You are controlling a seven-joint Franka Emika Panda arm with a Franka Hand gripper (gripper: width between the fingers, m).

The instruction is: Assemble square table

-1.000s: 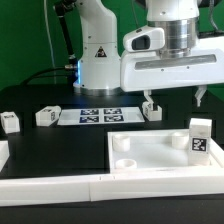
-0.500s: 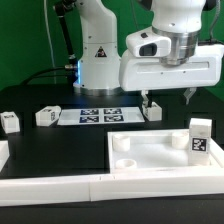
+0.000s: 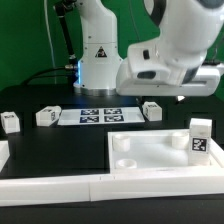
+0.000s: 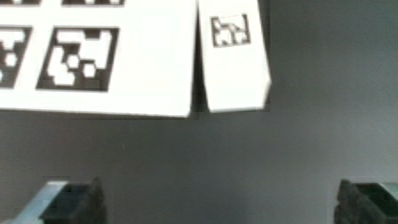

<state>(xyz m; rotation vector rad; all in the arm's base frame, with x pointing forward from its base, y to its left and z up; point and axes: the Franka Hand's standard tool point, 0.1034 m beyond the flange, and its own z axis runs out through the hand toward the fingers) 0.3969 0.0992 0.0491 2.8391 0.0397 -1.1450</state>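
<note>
Hovers over table (image 3: 60, 148) w/ tool (image 4: 222, 205) spread wide, gripping nothing.
Below tool: leg block (image 4: 233, 55) lying just beside marker board (image 4: 89, 50). At ext. view's right, front: square top (image 3: 160, 160) flat on table, 2nd leg block (image 3: 200, 138) upright at its right end. Left of board: 3rd leg block (image 3: 46, 116), then 4th leg block (image 3: 9, 122) further left, apart.

Smooth white plastic table top (image 3: 160, 152), matt white leg block (image 3: 151, 110), matt black work surface (image 3: 55, 150), flat white marker board (image 3: 90, 116)
</note>
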